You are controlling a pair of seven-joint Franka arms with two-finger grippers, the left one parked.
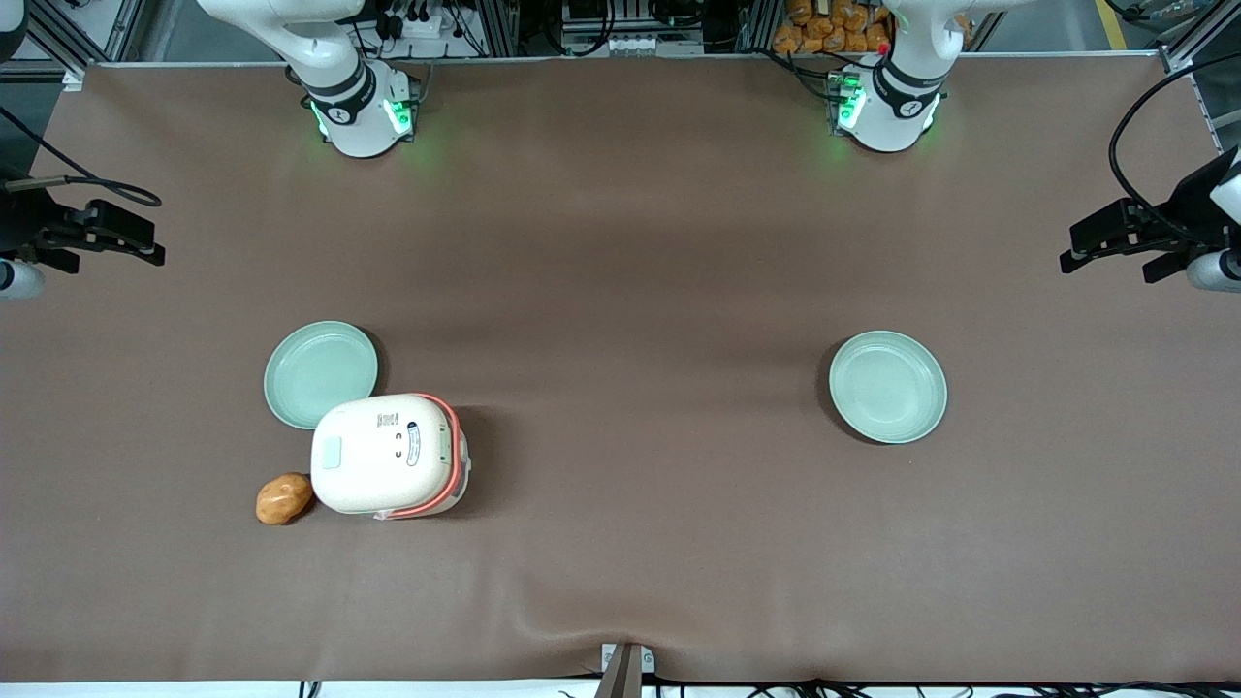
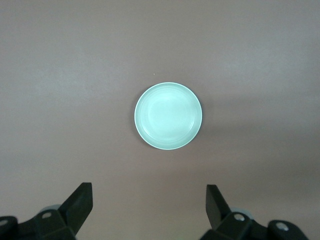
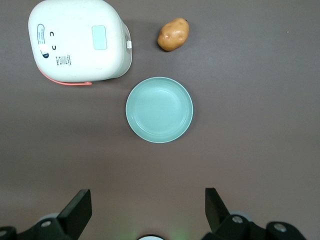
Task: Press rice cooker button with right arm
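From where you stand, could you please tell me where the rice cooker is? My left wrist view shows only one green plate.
Observer: The rice cooker stands toward the working arm's end of the table, beside a second plate.
Operator: Thank you. Is its button free to press?
Observer: Yes, the button at the lid's edge is uncovered; a potato lies on the table near that side.
Operator: And is the gripper over it yet?
Observer: No. The gripper hangs open above bare table, apart from the cooker.
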